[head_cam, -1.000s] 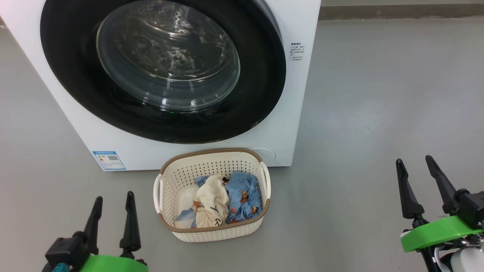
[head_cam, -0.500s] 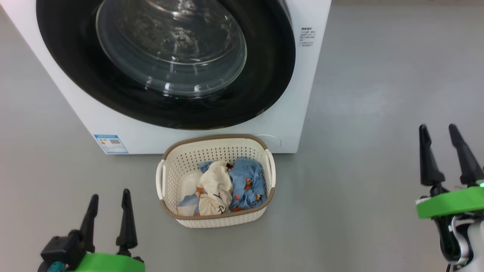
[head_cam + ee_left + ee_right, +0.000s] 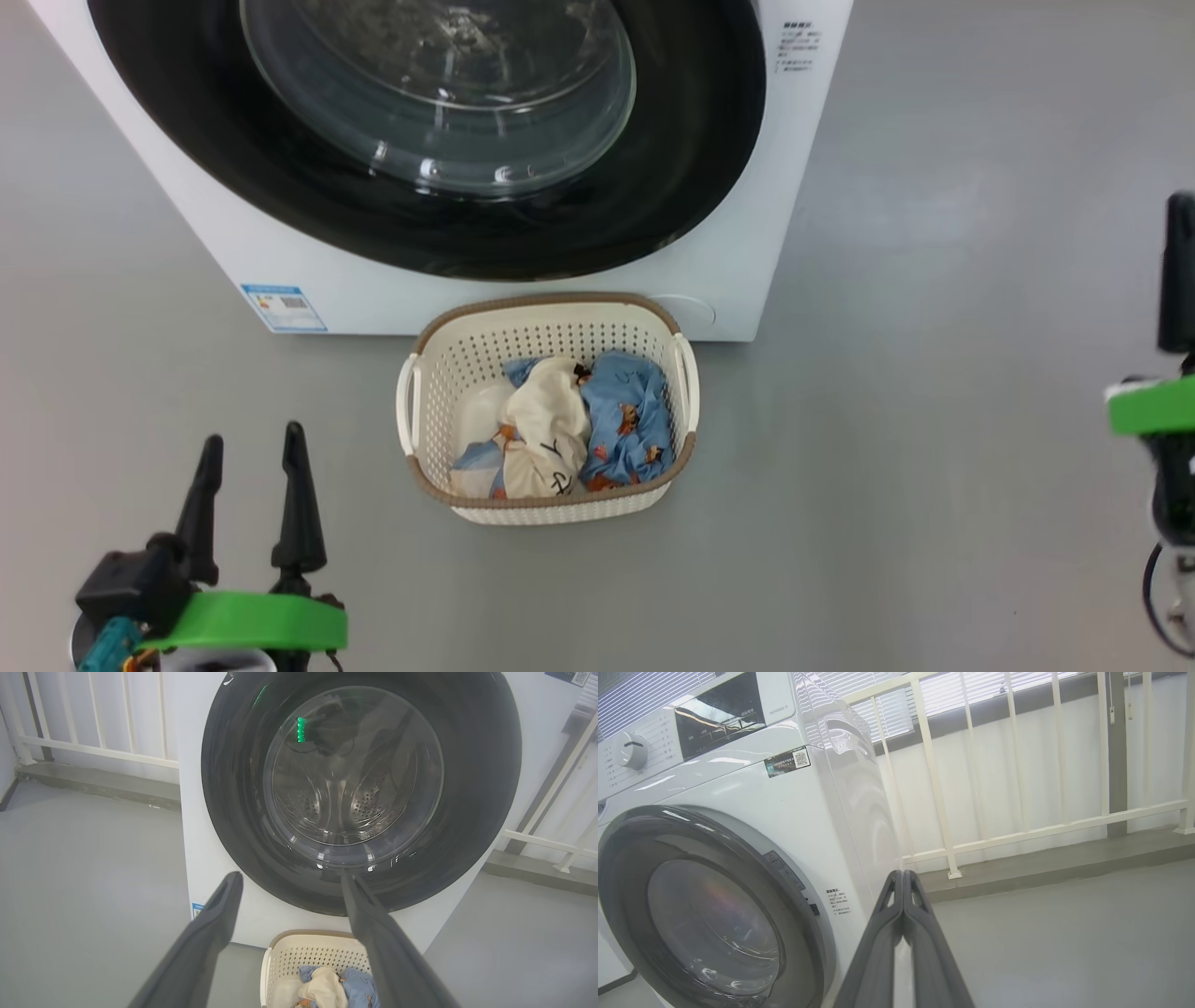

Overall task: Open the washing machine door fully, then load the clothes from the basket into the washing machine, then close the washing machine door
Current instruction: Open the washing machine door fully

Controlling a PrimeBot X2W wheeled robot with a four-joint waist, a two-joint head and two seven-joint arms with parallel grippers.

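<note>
Door work comes first: the washing machine door (image 3: 709, 140) sits shut, flush with the front of the washing machine (image 3: 812, 205), and the clothes (image 3: 625, 420) lie heaped in the basket (image 3: 546, 303), which stands on the floor (image 3: 934, 467) just before the machine's base. The right gripper (image 3: 903, 873) has its fingers (image 3: 882, 933) clenched tip to tip on nothing, off to the machine's right and well apart from it. From its wrist view the door lies ahead and to the left, its right-hand rim the nearer edge (a small dark tab (image 3: 813, 909) there may be the catch, too small to be sure). The left gripper (image 3: 253, 434) hangs low, jaws spread and empty, left of the basket. The right arm looks better placed to hook that rim.
</note>
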